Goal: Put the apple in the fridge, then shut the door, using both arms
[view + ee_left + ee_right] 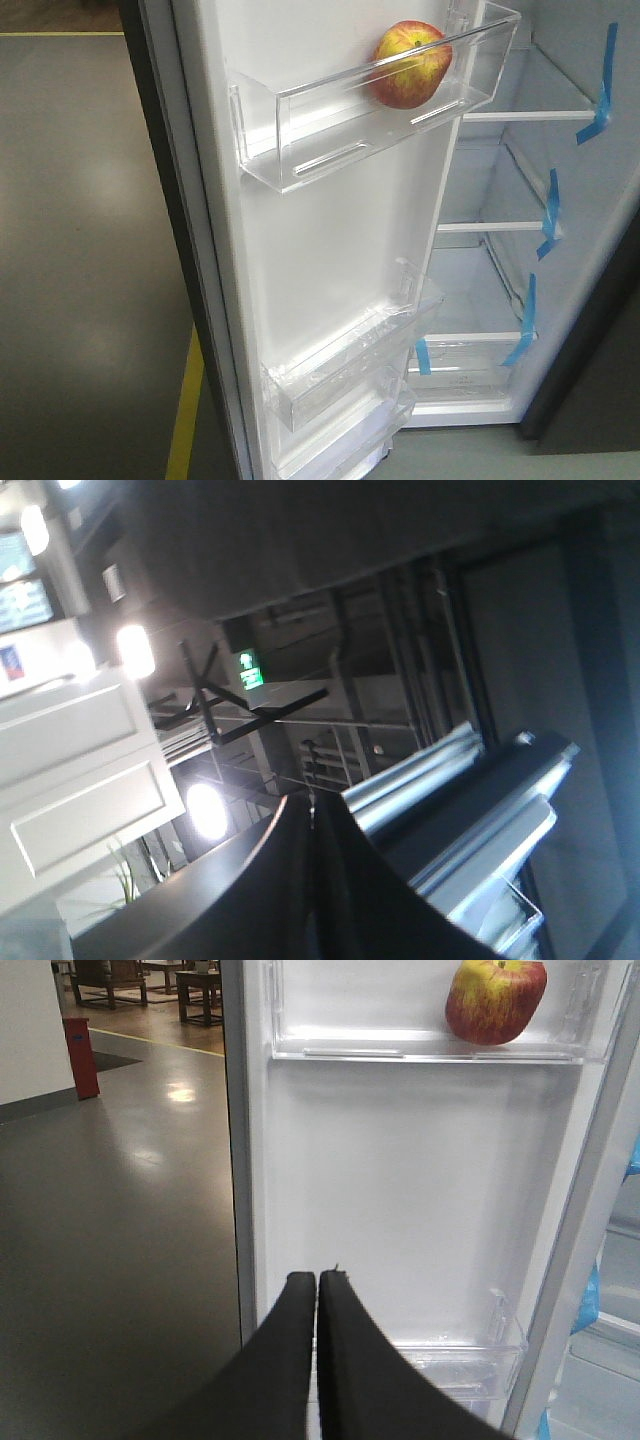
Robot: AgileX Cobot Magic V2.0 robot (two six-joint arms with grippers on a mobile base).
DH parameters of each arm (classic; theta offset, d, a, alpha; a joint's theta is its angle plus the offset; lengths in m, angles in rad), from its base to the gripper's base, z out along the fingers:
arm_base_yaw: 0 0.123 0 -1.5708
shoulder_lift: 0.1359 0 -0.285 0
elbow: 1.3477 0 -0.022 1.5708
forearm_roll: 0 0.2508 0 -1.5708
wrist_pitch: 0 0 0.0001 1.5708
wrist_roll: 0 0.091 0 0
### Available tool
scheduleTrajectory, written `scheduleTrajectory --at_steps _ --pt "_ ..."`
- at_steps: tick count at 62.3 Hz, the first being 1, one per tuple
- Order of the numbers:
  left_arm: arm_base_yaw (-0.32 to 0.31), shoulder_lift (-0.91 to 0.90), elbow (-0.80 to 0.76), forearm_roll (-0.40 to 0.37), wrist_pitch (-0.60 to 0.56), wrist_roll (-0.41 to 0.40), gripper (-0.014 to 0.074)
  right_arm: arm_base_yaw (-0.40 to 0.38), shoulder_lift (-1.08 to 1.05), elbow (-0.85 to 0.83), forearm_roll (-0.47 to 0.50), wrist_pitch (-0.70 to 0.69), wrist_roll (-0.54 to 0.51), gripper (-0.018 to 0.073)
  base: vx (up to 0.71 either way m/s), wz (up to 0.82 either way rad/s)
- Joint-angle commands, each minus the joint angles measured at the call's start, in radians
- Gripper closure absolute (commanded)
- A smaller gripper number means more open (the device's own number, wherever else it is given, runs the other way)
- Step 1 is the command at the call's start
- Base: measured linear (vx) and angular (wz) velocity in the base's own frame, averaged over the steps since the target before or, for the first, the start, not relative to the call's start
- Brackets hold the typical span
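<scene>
While the apple (410, 63) is held in the top clear bin (300, 140) of the open door (330, 260), at upper right, the left gripper (312, 805) and the right gripper (317, 1278) are closed on nothing, and the stiff, heavy door is judged best pushed near its free edge.

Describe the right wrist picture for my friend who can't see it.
A red-and-yellow apple sits in the clear upper bin of the open fridge door. Below, the right gripper, its black jaws shut, points at the door's white inside; grey floor lies left.
</scene>
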Motion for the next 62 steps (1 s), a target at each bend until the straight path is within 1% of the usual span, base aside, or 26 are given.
scheduleTrajectory --at_steps 1,7,12,23,27,30,40,48,56,62 --pt "-0.004 0.125 -0.156 0.148 0.020 -0.009 0.0603 -0.003 0.019 -0.018 0.033 -0.078 -0.004 0.0564 0.00 0.00" --pt "-0.004 0.236 -0.271 0.223 0.055 -0.007 0.0603 -0.003 0.019 -0.018 0.030 -0.076 -0.006 0.0564 0.00 0.00" --pt "-0.004 0.347 -0.341 0.255 0.046 -0.008 0.0603 -0.003 0.019 -0.018 0.030 -0.072 -0.006 0.0564 0.00 0.00" --pt "-0.004 0.583 -0.477 0.254 0.026 -0.009 0.0603 -0.003 0.019 -0.018 0.007 -0.075 -0.006 0.0564 0.00 0.00" --pt "-0.014 0.666 -0.524 0.253 0.027 -0.009 0.0603 -0.003 0.019 -0.018 -0.011 -0.076 -0.006 0.0564 0.00 0.00" --pt "-0.029 0.716 -0.560 0.255 0.030 -0.009 0.0603 -0.003 0.019 -0.018 -0.024 -0.080 -0.006 0.0564 0.00 0.00" --pt "-0.114 0.926 -0.682 0.258 0.029 -0.007 0.0603 -0.003 0.019 -0.018 -0.058 -0.124 -0.005 0.0564 0.00 0.00" --pt "-0.167 1.077 -0.792 0.285 0.039 -0.007 0.0603 -0.003 0.019 -0.018 -0.067 -0.150 -0.005 0.0564 0.00 0.00" --pt "-0.222 1.200 -0.891 0.318 0.056 -0.007 0.0603 -0.003 0.019 -0.018 -0.090 -0.165 -0.007 0.0564 0.00 0.00" --pt "-0.258 1.268 -0.950 0.324 0.054 -0.009 0.0603 -0.003 0.019 -0.018 -0.108 -0.193 -0.006 0.0564 0.00 0.00"
